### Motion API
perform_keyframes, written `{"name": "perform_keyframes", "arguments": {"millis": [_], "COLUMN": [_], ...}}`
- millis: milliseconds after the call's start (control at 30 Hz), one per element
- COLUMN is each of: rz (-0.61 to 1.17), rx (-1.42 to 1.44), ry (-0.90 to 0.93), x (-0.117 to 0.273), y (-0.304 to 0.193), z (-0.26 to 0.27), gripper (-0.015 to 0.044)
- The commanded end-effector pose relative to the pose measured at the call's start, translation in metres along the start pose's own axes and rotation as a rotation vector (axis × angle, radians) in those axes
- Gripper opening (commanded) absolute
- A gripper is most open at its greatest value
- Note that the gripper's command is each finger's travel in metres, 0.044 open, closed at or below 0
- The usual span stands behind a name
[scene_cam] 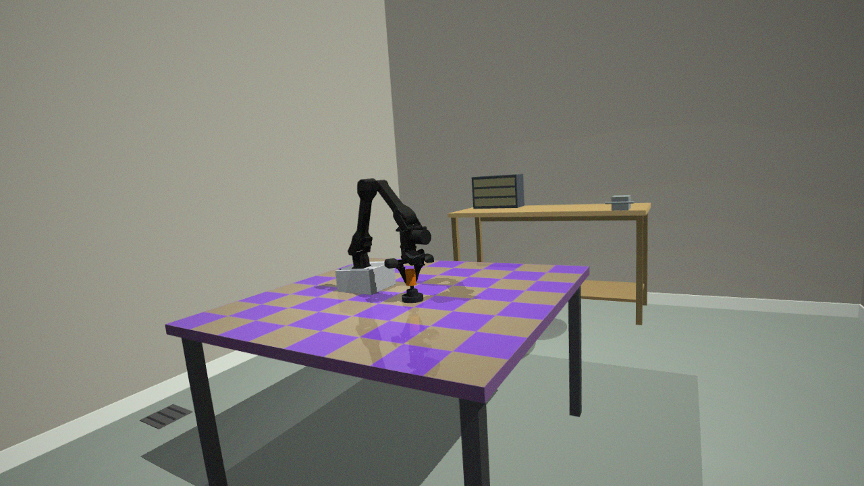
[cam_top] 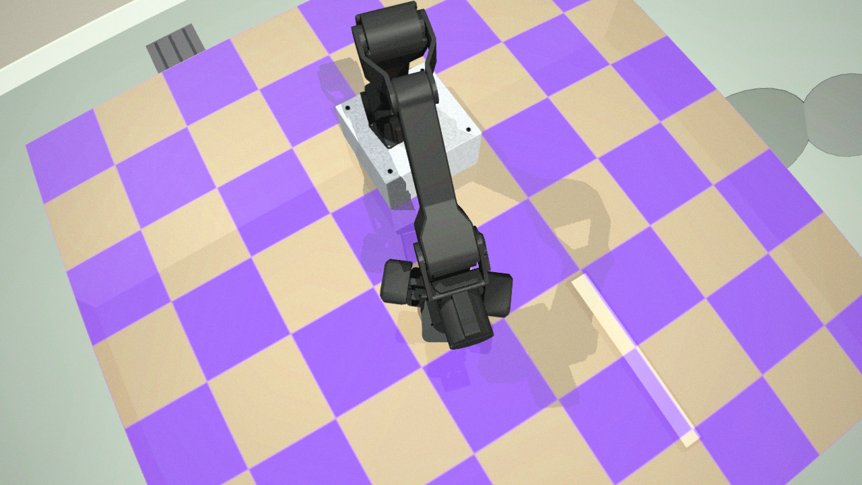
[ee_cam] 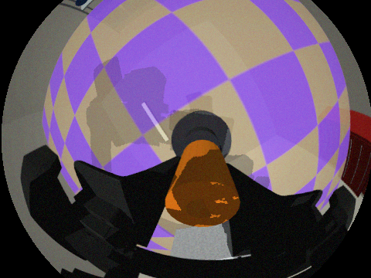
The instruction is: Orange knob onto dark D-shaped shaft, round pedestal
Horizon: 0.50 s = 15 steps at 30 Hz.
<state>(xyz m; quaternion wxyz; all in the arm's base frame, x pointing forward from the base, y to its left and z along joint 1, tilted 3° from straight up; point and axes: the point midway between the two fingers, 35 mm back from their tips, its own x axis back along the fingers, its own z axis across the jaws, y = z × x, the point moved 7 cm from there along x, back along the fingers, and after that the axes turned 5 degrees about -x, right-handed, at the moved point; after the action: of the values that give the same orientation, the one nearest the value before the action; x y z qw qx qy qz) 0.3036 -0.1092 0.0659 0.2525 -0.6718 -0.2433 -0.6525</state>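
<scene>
1. One orange tapered knob (scene_cam: 411, 277) (ee_cam: 202, 185) was in the pincer (cam_top: 442, 307) (scene_cam: 411, 280) (ee_cam: 201, 164), held upright above the pedestal rather than seated on it.
2. The pincer, black with two fingers, was clamped on the knob, one finger on each side.
3. One dark round pedestal (scene_cam: 412, 298) (ee_cam: 178, 135) stood directly below the pincer. A short dark gap-filling piece, the shaft (scene_cam: 412, 288), showed between it and the knob; whether its tip had entered the hole could not be told.
4. One black jointed arm (cam_top: 427, 162) (scene_cam: 395, 208) reached above and behind the pincer, rising from one speckled pale-grey block (cam_top: 467, 156) (scene_cam: 355, 281) (ee_cam: 199, 241) with four dark screw heads visible on top.
5. Beneath the pincer spread one purple-and-tan chequered table (cam_top: 373, 386) (scene_cam: 326, 347) (ee_cam: 193, 35), three dark legs visible in the exterior view.
6. One pale narrow strip (cam_top: 632, 356) (ee_cam: 154, 120) showed on the tabletop, off to one side of the pincer.
7. Well apart from the pincer stood one wooden workbench (scene_cam: 543, 210), bearing one three-row dark cabinet (scene_cam: 497, 191) and one small grey box (scene_cam: 620, 202).
</scene>
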Motion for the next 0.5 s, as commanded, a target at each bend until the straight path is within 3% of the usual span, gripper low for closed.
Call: {"name": "perform_keyframes", "arguments": {"millis": [0,467], "rz": [-0.006,-0.006], "rx": [-0.050,-0.050], "ry": [-0.001,-0.001], "x": [0.0003,-0.0008], "y": [-0.0015,0.0004], "z": [-0.0012,0.0000], "gripper": [0.0000,0.0000]}}
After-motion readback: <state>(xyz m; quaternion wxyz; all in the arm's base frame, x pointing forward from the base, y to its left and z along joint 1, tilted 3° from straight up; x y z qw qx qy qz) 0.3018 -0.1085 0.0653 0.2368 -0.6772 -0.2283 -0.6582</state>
